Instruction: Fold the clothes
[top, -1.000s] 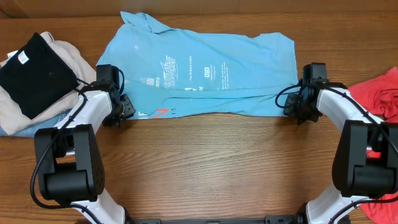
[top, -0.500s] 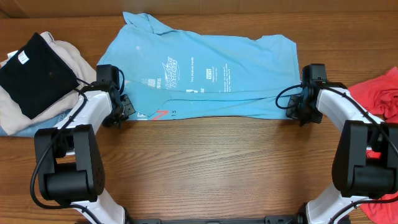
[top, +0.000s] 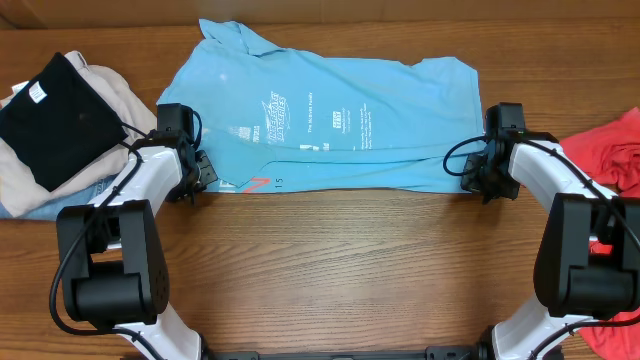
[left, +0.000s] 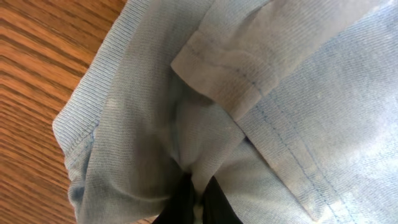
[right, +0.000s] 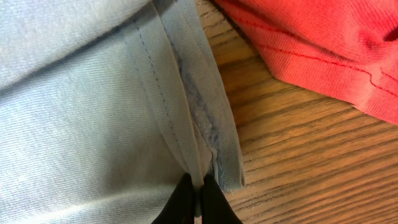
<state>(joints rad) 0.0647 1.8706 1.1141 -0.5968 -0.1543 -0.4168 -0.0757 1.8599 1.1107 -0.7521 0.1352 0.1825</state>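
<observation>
A light sky-blue T-shirt (top: 320, 120) with white and red lettering lies spread across the far half of the wooden table. My left gripper (top: 205, 175) is shut on its near left corner; the left wrist view shows bunched blue fabric (left: 155, 143) pinched between the black fingertips (left: 180, 202). At the near right hem my right gripper (top: 468, 172) is shut on the blue cloth too, and the right wrist view shows the stitched hem (right: 199, 124) caught between its fingertips (right: 214, 202). A coral-red T-shirt (top: 610, 150) lies crumpled at the right edge, also in the right wrist view (right: 311, 43).
A pile of garments sits at the far left: a black piece (top: 50, 120) on beige cloth (top: 110, 95). Bare wooden table (top: 330, 260) runs along the near side between the two arm bases.
The left gripper has closed on the shirt's near left corner. The shirt's near edge has shifted slightly, and the red mark on it shows slightly less. The right arm holds its place.
</observation>
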